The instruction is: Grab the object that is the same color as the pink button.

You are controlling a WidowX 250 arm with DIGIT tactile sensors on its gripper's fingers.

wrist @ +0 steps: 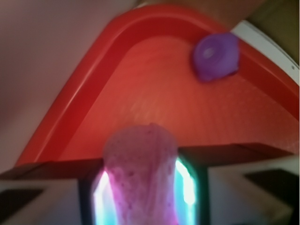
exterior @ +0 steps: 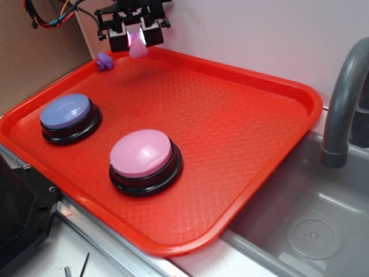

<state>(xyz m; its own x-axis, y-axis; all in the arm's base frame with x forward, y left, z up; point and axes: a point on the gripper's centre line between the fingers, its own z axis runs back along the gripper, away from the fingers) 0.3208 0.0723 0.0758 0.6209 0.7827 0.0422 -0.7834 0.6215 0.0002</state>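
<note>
Red waffle-patterned tray (exterior: 242,115); on it a glossy pink button (exterior: 142,153), a blue-lavender button (exterior: 66,111), a purple piece (exterior: 104,61); a speckled pink ball (exterior: 138,49) held in my gripper above it

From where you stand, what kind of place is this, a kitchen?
Probably a mock kitchen counter set up for robot trials: a grey faucet over a sink basin, with a red tray beside it and a cardboard panel behind.
</note>
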